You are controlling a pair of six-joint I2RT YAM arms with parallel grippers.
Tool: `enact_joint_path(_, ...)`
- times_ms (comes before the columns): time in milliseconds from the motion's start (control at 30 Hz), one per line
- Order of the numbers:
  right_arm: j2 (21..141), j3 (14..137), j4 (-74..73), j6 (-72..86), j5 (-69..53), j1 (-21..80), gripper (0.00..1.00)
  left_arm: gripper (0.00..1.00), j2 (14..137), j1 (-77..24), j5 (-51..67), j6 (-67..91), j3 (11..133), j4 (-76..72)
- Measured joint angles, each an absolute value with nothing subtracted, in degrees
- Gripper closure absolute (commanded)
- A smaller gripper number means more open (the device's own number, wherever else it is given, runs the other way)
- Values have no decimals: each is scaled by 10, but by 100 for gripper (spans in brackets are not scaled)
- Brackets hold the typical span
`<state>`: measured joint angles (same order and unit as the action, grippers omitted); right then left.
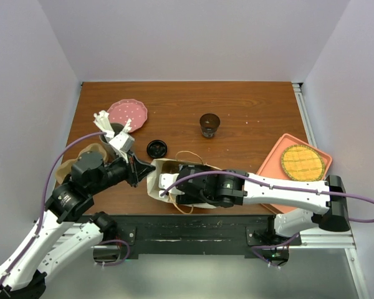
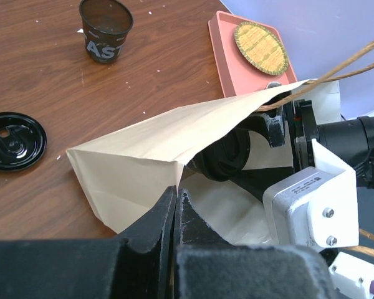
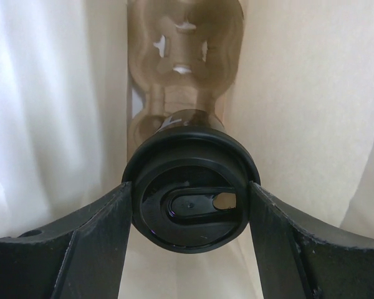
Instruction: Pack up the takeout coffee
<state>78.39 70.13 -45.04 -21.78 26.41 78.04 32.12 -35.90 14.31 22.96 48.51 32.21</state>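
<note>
The takeout coffee (image 3: pixel 190 196), a dark cup with a round black lid, lies inside the cream paper bag (image 2: pixel 137 162), lid toward the right wrist camera. My right gripper (image 3: pixel 190 199) is shut on it, one finger (image 3: pixel 106 218) against each side of the lid. From above, the right gripper (image 1: pixel 186 185) reaches into the bag (image 1: pixel 157 180), which stands upright, and the cup is hidden there. My left gripper (image 2: pixel 176 193) is shut on the bag's mouth edge, holding it up; in the top view it (image 1: pixel 139 171) is at the bag's left end.
An open dark cup (image 1: pixel 209 124) stands mid-table, with a loose black lid (image 1: pixel 156 148) to its left. A pink plate (image 1: pixel 127 112) and a grey cup of white utensils (image 1: pixel 113 131) are at the back left. At the right is a salmon tray (image 1: pixel 280 156) bearing a woven mat (image 1: pixel 302 162).
</note>
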Motion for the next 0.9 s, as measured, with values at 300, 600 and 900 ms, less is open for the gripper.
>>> enact_joint_path(300,772,663,-415,-247,273,757,66,100,340,-359,131,213,485,287)
enact_joint_path(600,740,655,-401,-275,252,699,65,100,356,-359,138,201,474,242)
enact_joint_path(900,738,634,-389,-289,243,700,66,100,345,-359,161,181,454,238)
